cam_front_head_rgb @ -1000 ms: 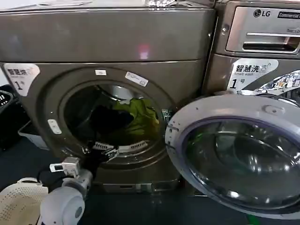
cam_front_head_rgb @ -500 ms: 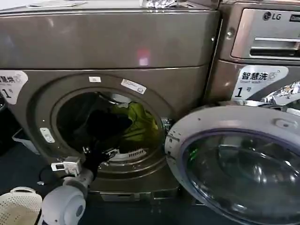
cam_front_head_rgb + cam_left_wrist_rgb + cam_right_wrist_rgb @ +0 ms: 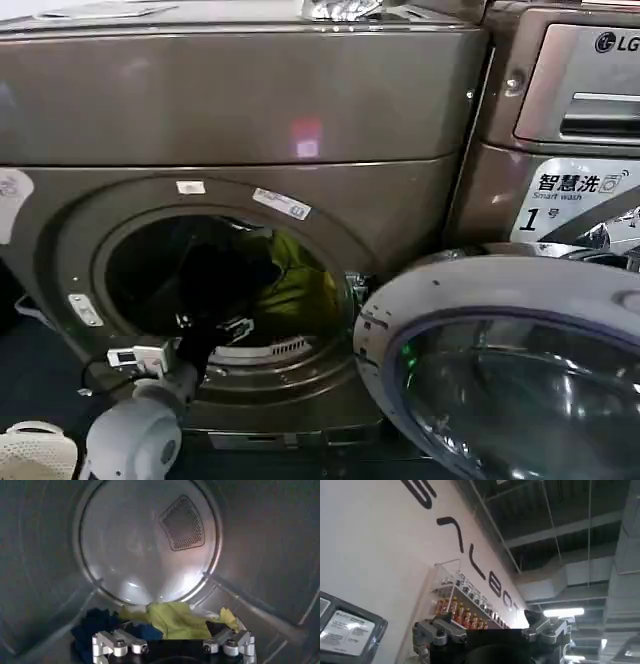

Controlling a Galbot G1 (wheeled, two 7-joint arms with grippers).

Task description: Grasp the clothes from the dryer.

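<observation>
Head view has the dryer [image 3: 230, 200] with its door [image 3: 510, 370] swung wide, and the left arm reaching from below over the lower lip of the porthole, so that the left gripper [image 3: 222, 325] sits at the mouth of the drum; from here I cannot tell how its fingers stand. The clothes [image 3: 285, 285] lie inside on the drum floor, olive-green to the door side and dark fabric beside it. A white basket [image 3: 35, 455] stands on the floor at the machine's lower corner, and the LG machine [image 3: 570, 120] is next to the dryer. Left wrist view looks along the drum to its round back wall and gives what the head camera cannot: the left gripper [image 3: 172, 645] has its fingers [image 3: 117, 644] spread wide, with nothing between them, and the clothes [image 3: 175, 620] heaped just beyond, near the foot of the back wall, green in the middle and navy to one side. By my judgement the reach into the drum is made, while closing on the bundle and drawing it out are not yet done. Right wrist view points up at a wall with lettering and a ceiling, so the right gripper [image 3: 492, 640] is parked away from the dryer, its fingers [image 3: 437, 635] spread and empty.
</observation>
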